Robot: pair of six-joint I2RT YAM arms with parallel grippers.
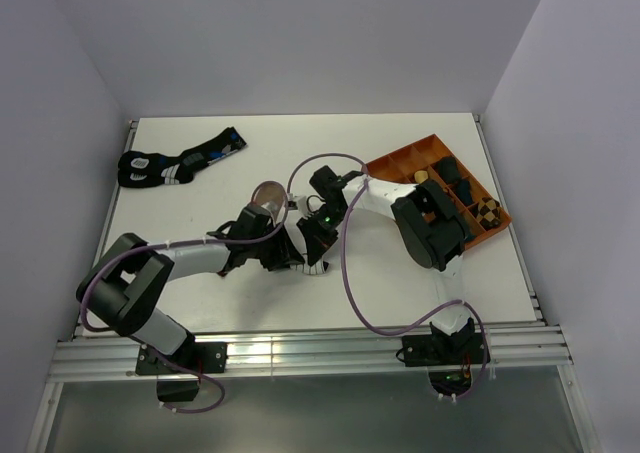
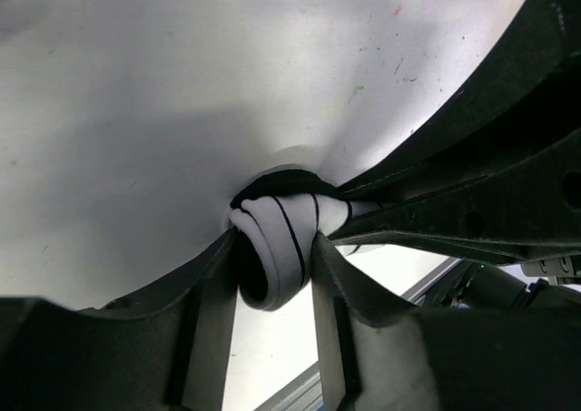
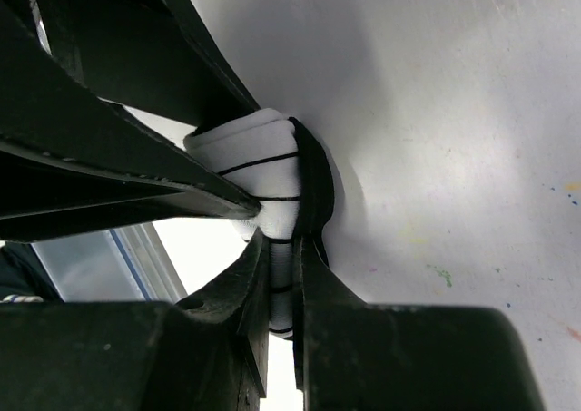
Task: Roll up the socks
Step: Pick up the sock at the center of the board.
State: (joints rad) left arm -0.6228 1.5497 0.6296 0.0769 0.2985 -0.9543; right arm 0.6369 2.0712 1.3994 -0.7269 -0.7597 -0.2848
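Observation:
The white sock [image 2: 283,234] with thin black stripes is a tight roll with a black edge, hanging just above the table. In the left wrist view my left gripper [image 2: 275,252] has the roll wedged between its jaws, one finger against each side. My right gripper [image 3: 283,248] is shut on a thin fold of the same sock [image 3: 259,157], right beside the left one's fingers [image 3: 136,157]. From above, both grippers [image 1: 287,253] [image 1: 315,239] meet at mid-table and partly hide the roll. The tan-brown sock [image 1: 268,195] lies just behind them, partly covered.
A pair of black socks [image 1: 180,163] with blue and white marks lies at the back left. An orange compartment tray [image 1: 395,163] holding rolled bundles stands at the back right. The right arm's elbow [image 1: 430,228] overhangs the tray's near side.

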